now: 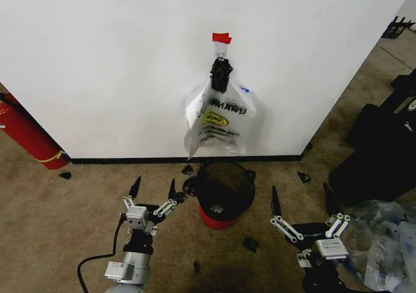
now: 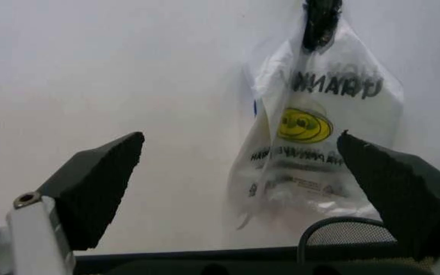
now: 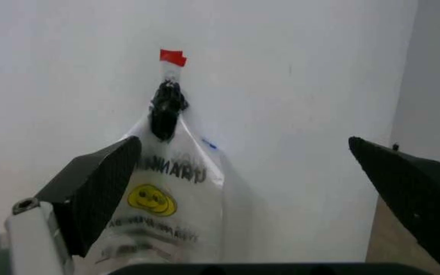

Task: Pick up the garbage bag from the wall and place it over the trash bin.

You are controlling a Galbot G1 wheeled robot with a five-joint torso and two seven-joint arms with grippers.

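Your two grippers, left (image 1: pixel 153 189) and right (image 1: pixel 302 198), hang spread wide, holding nothing. Between them: one round red black-rimmed trash bin (image 1: pixel 224 190). Above, one thin printed plastic garbage bag (image 1: pixel 220 123) hangs on the white wall (image 1: pixel 97 65).

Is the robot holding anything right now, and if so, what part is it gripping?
Nothing. Both the left gripper and right gripper are open and empty above the floor, on either side of the trash bin. The bag hangs on the wall, untouched.
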